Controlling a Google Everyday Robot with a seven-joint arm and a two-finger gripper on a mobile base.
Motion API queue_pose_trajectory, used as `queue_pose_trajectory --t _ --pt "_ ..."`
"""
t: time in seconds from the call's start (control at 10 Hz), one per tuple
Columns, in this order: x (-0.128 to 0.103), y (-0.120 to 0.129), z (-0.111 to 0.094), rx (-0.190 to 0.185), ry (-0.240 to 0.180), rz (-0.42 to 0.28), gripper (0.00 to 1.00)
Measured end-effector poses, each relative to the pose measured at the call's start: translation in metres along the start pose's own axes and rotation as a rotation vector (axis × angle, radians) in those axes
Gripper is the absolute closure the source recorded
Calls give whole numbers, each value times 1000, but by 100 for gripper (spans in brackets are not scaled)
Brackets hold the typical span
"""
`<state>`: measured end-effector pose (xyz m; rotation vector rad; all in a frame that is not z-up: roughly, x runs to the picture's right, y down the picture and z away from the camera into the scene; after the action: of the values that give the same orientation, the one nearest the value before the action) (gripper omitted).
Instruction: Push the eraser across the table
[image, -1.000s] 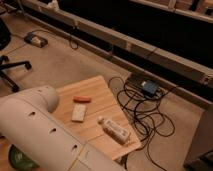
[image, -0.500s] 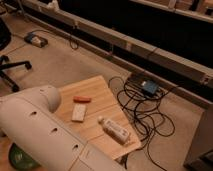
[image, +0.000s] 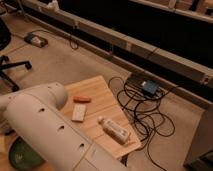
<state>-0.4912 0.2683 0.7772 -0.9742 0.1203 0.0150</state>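
Observation:
The eraser (image: 79, 112), a small flat off-white block, lies near the middle of the light wooden table (image: 102, 89). Just beyond it rests a small orange-red bar (image: 82, 99). To its right lies a longer white labelled bottle (image: 114, 129) on its side, close to the table's front right corner. My white arm (image: 47, 125) fills the lower left and covers the table's left part. The gripper itself is out of view.
A tangle of black cables (image: 145, 107) and a blue box (image: 149, 88) lie on the floor right of the table. An office chair base (image: 10, 70) stands at the far left. A green round object (image: 22, 155) sits at the bottom left.

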Motion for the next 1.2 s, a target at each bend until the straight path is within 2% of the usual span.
queue_pose_trajectory --t 0.3,0.4,0.7,1.2 --pt "-2 -2 1 -4 -8 -8 20" --pt "-9 -1 2 -2 -1 -30 20" --pt "-51 28 5 -4 18 -121 20" --pt "-75 35 2 4 19 -189 20"
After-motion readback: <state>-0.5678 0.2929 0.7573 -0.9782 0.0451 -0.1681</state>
